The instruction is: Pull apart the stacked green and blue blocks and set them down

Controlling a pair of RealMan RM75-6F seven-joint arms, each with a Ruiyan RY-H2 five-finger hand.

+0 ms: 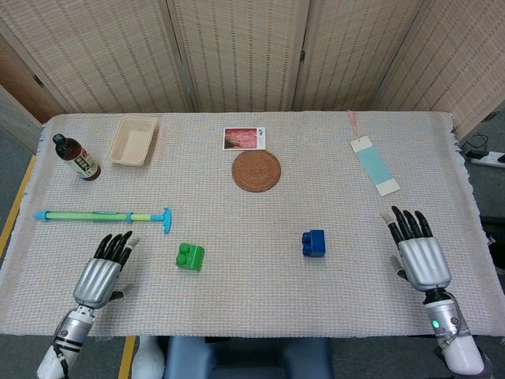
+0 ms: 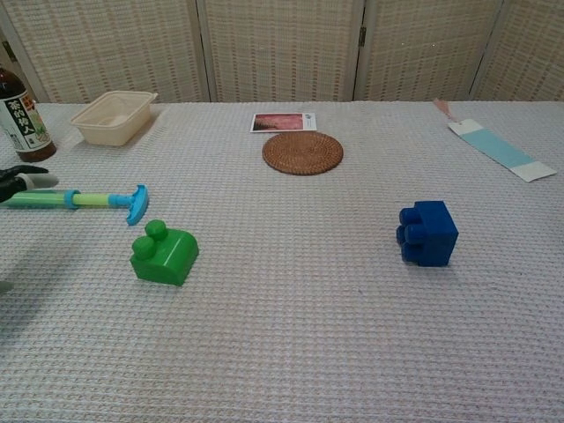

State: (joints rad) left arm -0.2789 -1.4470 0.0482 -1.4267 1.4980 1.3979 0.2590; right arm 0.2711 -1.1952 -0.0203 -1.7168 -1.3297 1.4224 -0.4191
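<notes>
Both blocks, green (image 1: 189, 257) and blue (image 1: 313, 242), lie apart; I judge them light, stiff, graspable by the flat sides. My left hand (image 1: 101, 272) and right hand (image 1: 419, 254) are spread wide and hold nothing.

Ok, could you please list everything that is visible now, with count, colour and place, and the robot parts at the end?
green block: 1, green, near left part of the table, free of any hand
blue block: 1, blue, near right part, lying on its side
water squirter: 1, green and blue, left side
bottle: 1, dark, far left corner
tray: 1, cream, right of the bottle
photo card: 1, reddish, far centre
coaster: 1, brown woven, just before the card
bookmark: 1, light blue, far right
left hand: 1, grey and black, near left edge, fingers spread
right hand: 1, grey and black, near right edge, fingers spread
</notes>
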